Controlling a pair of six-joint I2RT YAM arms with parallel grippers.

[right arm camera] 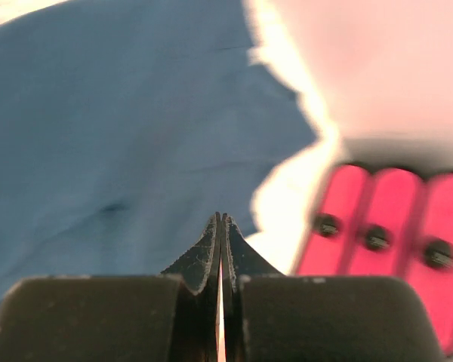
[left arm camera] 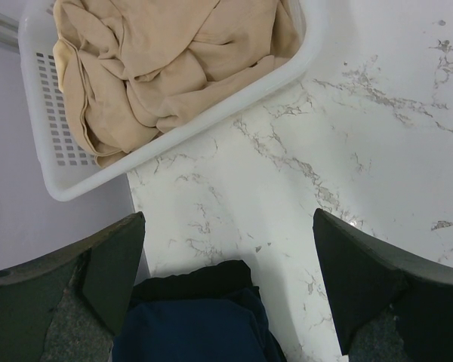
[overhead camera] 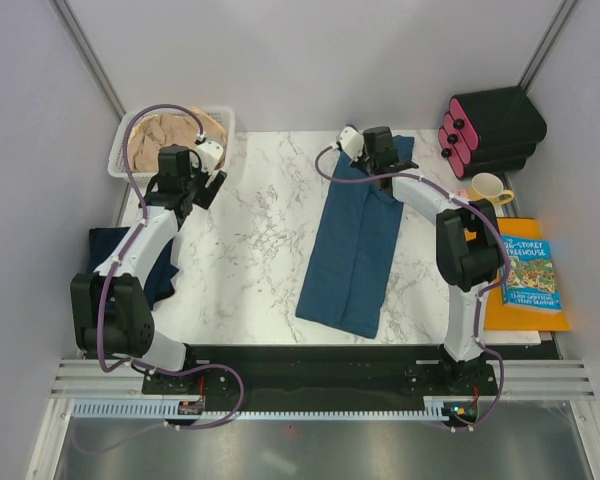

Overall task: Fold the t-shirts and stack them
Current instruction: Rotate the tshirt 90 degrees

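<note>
My right claw (right arm camera: 220, 220), closed at the far hem of the teal shirt (overhead camera: 355, 250), may rise empty, cloth uncaught; left claw (left arm camera: 226, 226) gapes.

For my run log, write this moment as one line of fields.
left gripper: open, above table | right gripper: shut, at far end of teal shirt | beige shirt: in basket | navy shirt: table's left edge

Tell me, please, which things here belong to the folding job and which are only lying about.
Belong to the job: teal-blue shirt laid on the table; navy shirt at the left edge; beige shirt crumpled in the white basket.
Only lying about: white basket, yellow mug, book, black-and-pink case.
</note>
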